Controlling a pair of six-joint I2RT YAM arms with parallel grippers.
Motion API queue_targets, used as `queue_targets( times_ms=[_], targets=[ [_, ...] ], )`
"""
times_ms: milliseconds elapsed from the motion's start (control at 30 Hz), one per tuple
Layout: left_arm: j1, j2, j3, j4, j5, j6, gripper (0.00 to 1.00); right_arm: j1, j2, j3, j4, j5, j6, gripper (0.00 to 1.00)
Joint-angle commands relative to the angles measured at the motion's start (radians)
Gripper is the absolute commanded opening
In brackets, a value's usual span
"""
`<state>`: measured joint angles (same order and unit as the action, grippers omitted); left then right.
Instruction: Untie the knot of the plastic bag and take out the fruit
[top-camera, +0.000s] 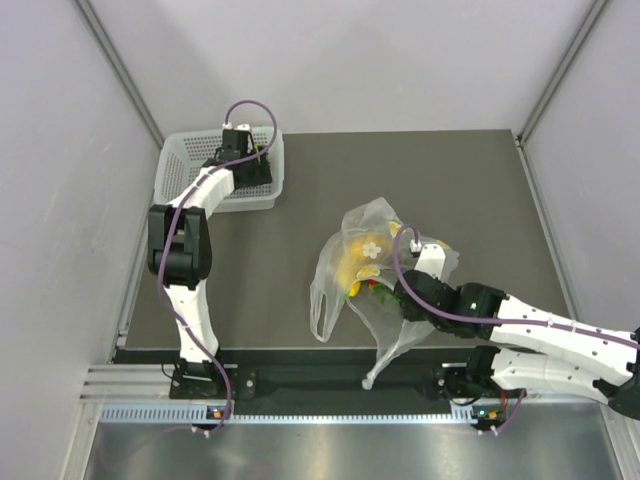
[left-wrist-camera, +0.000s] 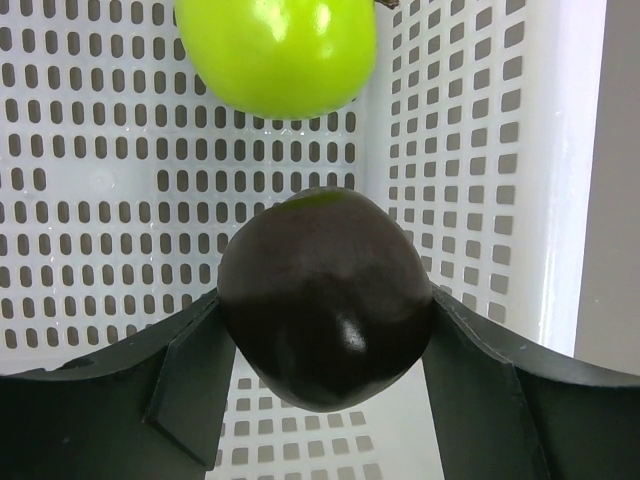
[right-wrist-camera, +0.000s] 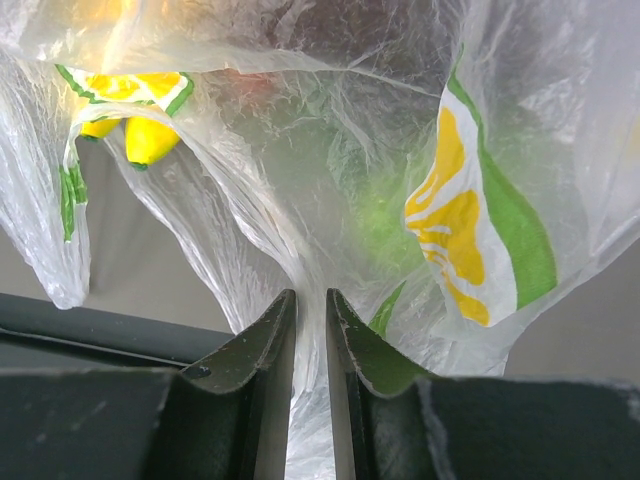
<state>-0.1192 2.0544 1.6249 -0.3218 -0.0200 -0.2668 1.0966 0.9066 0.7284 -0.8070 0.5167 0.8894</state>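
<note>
1. The left claw (left-wrist-camera: 325, 300) stands wide. Its two black fingers (left-wrist-camera: 190, 390) are set against either flank of a smooth, round, dark purple fruit (left-wrist-camera: 325, 330), which fills the gap between them, so the claw has this fruit in its hold
2. Just beyond that claw's tips, apart from the dark fruit, lies a glossy round green apple (left-wrist-camera: 278, 50)
3. Under and around the left claw are the floor and, to its right, the side wall of a white perforated plastic basket (left-wrist-camera: 100, 200); the claw and both fruits are inside it
4. The right claw (right-wrist-camera: 310, 320) is all but closed. Its black fingers (right-wrist-camera: 250, 380) pinch a narrow gathered fold of a thin, crinkly, transparent plastic bag (right-wrist-camera: 300, 200) printed in yellow, white and green
5. Ahead of the right claw's tips the film fans out to both sides. Behind it, ahead and slightly to the right, is a green shape too blurred to name
6. From above, the bag lies on the dark grey table (top-camera: 450, 180) just ahead of the right claw, with yellow and orange fruit (top-camera: 358, 272) showing through the film
7. A strip of the film trails back past the right claw to the table's near edge
8. The bag is well apart from the left claw and its basket
</note>
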Motion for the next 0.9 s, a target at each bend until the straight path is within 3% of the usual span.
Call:
queue_targets(
  times_ms=[0,33,167,200,300,500,667,800,867],
  targets=[
    [0.003,-0.04,-0.004,0.018,-0.012,0.012,0.64,-0.012,-0.006,0.028,0.04,0.0,-0.009,0.19],
    [0.003,-0.057,-0.003,0.015,-0.021,0.014,0.69,-0.012,-0.005,0.026,0.043,-0.001,-0.009,0.19],
    [0.003,-0.114,-0.02,0.013,-0.035,0.015,0.74,-0.011,-0.006,0.028,0.051,-0.004,-0.013,0.19],
    [0.003,-0.129,-0.039,0.013,-0.04,0.015,0.86,-0.012,-0.006,0.028,0.052,-0.004,-0.017,0.19],
    [0.003,-0.186,-0.078,0.017,-0.054,0.015,0.94,-0.014,-0.008,0.032,0.057,-0.006,-0.023,0.19],
    [0.003,-0.266,-0.14,0.003,-0.048,0.008,0.98,-0.012,-0.014,0.032,0.063,-0.006,-0.029,0.19],
    [-0.023,-0.443,-0.227,-0.046,0.015,-0.04,0.99,-0.012,-0.034,0.025,0.063,-0.007,-0.029,0.2],
    [-0.155,-0.66,-0.405,-0.048,0.037,-0.055,0.99,-0.014,-0.035,0.025,0.065,-0.009,-0.033,0.2],
    [-0.281,-0.773,-0.462,-0.053,0.037,-0.084,0.98,-0.015,-0.035,0.029,0.066,-0.01,-0.037,0.2]
  ],
)
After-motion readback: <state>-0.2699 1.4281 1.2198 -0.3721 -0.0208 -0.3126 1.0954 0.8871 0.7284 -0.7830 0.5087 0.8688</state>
